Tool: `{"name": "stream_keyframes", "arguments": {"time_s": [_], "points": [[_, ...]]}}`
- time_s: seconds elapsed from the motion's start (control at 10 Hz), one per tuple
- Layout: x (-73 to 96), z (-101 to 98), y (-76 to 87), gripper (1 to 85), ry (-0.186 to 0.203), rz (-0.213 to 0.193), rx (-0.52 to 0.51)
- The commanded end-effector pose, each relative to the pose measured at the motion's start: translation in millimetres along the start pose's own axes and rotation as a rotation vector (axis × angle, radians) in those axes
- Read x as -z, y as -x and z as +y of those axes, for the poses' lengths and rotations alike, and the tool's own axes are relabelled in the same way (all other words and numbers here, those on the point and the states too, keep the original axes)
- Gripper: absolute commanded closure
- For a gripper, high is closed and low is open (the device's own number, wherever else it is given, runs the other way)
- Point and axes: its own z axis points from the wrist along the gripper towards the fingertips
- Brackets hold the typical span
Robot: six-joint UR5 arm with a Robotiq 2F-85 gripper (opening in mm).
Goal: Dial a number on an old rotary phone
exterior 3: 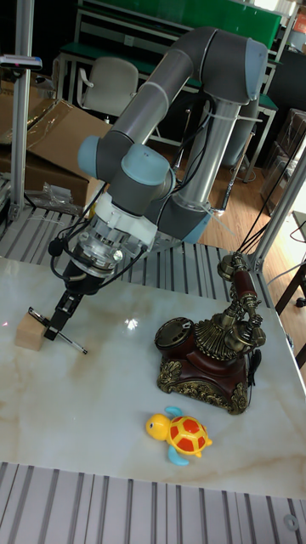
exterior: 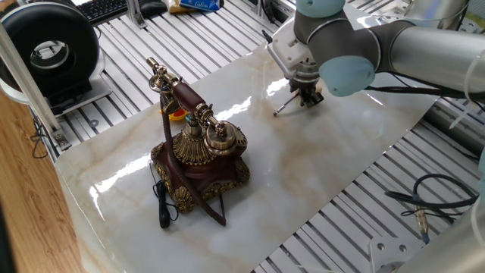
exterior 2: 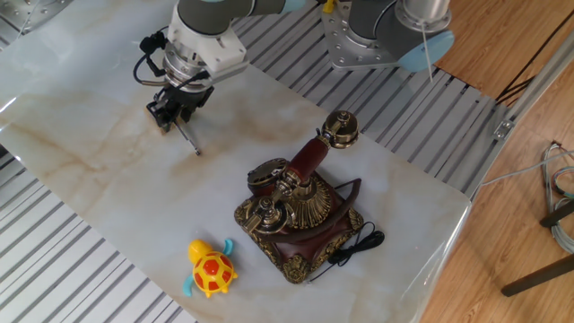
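Observation:
The old rotary phone [exterior: 203,158] [exterior 2: 296,220] [exterior 3: 206,355] stands on the marble board, dark reddish-brown with gold trim. Its handset [exterior: 184,95] lies on the brass cradle and a black cord [exterior: 162,206] trails at its front. My gripper [exterior: 308,98] [exterior 2: 169,119] [exterior 3: 56,329] is far from the phone. It hangs low over a small pale wooden block [exterior 3: 27,337] that carries a thin stick [exterior: 283,109] [exterior 2: 190,144] [exterior 3: 75,345]. The fingers straddle the stick; I cannot make out whether they press on it. The stick's tip touches the board.
A yellow and orange toy turtle [exterior 2: 211,269] [exterior 3: 184,435] lies beside the phone. Around the marble board [exterior: 318,174] is a slatted metal table. A black round device [exterior: 49,45] and a keyboard [exterior: 102,7] sit at the far side.

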Motion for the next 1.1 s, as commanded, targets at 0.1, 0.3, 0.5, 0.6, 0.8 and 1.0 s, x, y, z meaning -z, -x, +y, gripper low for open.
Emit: {"name": "stream_keyframes", "arguments": {"time_s": [0.1,0.3,0.5,0.6,0.8,1.0], "points": [[-1.0,2.0,0.4,42.7,0.001,-0.010,-0.014],[-1.2,1.7,-1.0,47.0,-0.001,-0.006,-0.017],[-0.5,1.6,-0.5,84.3,0.000,-0.009,-0.035],[-0.1,3.3,0.8,84.3,0.007,-0.014,-0.039],[7.3,-0.8,1.1,84.3,0.006,-0.017,-0.052],[26.3,-6.8,5.1,84.3,0.018,-0.041,-0.092]]}}
